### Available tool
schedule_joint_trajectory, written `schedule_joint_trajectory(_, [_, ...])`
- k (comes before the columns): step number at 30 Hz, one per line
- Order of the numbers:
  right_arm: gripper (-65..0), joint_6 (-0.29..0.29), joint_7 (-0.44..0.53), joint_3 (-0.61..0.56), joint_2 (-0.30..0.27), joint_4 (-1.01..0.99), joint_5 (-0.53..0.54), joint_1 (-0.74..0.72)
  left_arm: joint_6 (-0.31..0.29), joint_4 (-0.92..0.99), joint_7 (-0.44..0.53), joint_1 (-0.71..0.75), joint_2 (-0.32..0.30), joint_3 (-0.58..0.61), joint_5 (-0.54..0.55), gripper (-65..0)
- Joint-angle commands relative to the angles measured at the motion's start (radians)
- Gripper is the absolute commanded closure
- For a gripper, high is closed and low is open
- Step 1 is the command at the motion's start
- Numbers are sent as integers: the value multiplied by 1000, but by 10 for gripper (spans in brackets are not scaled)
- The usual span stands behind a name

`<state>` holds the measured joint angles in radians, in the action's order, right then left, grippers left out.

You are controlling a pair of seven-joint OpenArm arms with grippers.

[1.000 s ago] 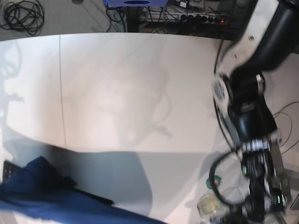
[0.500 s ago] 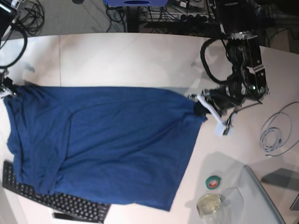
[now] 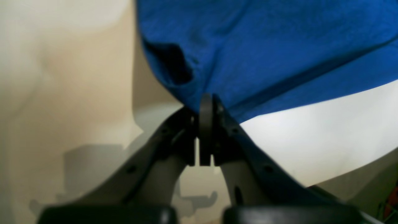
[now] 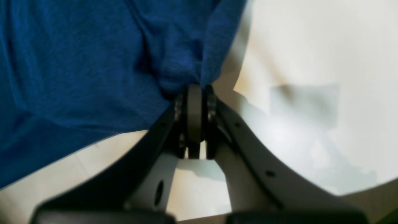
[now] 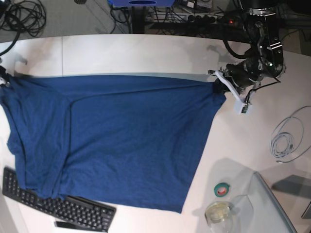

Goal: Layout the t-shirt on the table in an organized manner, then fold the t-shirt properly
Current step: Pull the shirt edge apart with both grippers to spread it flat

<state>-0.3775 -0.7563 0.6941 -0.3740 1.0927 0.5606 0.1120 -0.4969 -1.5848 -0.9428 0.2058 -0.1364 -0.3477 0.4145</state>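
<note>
The dark blue t-shirt point(image 5: 121, 136) lies spread and stretched across the white table point(image 5: 146, 53), its top edge pulled taut between both arms. My left gripper point(image 5: 219, 87) is at the shirt's right top corner. The left wrist view shows that left gripper point(image 3: 205, 104) shut on a bunched fold of the t-shirt point(image 3: 264, 46). At the shirt's left top corner, my right gripper point(image 4: 195, 90) is shut on the t-shirt point(image 4: 77, 62). In the base view it sits at the frame's left edge, mostly cut off. The shirt's lower left hangs over a keyboard.
A black keyboard point(image 5: 63, 211) lies at the front left, partly under the cloth. A green tape roll point(image 5: 222, 189), a clear cup point(image 5: 218, 212) and a clear sheet point(image 5: 272, 204) sit at the front right. A white cable coil point(image 5: 286, 138) lies at the right.
Both grippers carried the shirt from the front left corner out over the table, then farther back. The cloth now lies wider and tauter, and the left gripper has moved back and right.
</note>
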Motion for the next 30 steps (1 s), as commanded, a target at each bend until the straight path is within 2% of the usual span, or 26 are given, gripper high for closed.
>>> schedule_joint_trajectory(1, [-3,-5,13,5,-21,13,8,-7,-4,-21,14,4,-9,-7,10,0])
schedule_joint_trajectory(6, [-3,-5,-6,-3,-21,11,8,-5,-4,-52,17,70,-9,-12,7,0])
schedule_joint_trajectory(12, [-3,-5,-27,2,-20,20,8,19,-3,-121,18,159,-1,-70,7,0])
schedule_joint_trajectory(30, [-3,-5,-21,8,-9,45,16,99,-1,-99,20,185,-1,-77,5,0])
